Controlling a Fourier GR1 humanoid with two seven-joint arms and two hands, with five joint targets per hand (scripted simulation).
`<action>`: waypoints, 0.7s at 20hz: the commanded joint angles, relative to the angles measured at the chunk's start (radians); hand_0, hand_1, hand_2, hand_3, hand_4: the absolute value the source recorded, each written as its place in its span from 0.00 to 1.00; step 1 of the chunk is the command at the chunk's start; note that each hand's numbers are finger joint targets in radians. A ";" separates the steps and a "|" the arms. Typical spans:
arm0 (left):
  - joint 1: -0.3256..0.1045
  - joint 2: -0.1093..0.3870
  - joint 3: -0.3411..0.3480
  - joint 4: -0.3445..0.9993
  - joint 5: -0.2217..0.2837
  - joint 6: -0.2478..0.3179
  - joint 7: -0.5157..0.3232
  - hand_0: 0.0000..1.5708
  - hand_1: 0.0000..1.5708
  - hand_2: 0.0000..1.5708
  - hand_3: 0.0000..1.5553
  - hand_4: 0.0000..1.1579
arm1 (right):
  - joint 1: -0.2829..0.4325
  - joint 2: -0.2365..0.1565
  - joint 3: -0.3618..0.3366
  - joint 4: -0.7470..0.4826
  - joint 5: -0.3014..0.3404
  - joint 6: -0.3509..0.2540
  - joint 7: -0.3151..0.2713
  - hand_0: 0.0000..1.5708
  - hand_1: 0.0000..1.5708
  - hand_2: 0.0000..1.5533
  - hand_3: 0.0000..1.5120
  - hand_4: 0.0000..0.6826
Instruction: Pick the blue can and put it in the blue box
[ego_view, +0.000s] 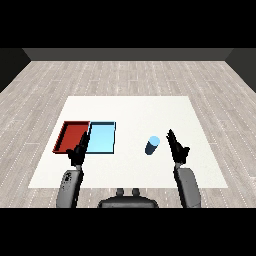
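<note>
The black left hand (79, 151) is covering the near corners where the flat red tray (70, 136) and the flat light blue tray (103, 137) meet. The short blue cylindrical can is showing no markings.

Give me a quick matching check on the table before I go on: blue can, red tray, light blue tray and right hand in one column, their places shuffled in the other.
Things:
1. blue can
2. red tray
3. light blue tray
4. right hand

Places:
A. farthest left on the table
B. standing on the table, just left of the right hand
C. between the red tray and the can
D. right of the can, fingers straight

Pairs: 1-B, 2-A, 3-C, 4-D
</note>
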 joint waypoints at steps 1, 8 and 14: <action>0.002 -0.008 0.008 0.007 -0.001 0.008 0.022 0.00 0.00 0.00 0.00 0.00 | 0.006 0.016 0.000 0.009 0.016 -0.002 0.009 0.00 0.00 0.00 0.00 0.00; -0.040 -0.033 0.033 -0.034 0.015 0.008 -0.237 0.00 0.00 0.00 0.00 0.00 | -0.001 0.096 0.054 -0.048 -0.052 0.052 -0.163 0.00 0.00 0.00 0.00 0.00; -0.019 -0.041 0.060 0.065 0.048 -0.025 -0.390 0.00 0.00 0.00 0.00 0.00 | 0.046 0.078 0.058 0.007 -0.036 0.103 -0.291 0.00 0.00 0.00 0.00 0.00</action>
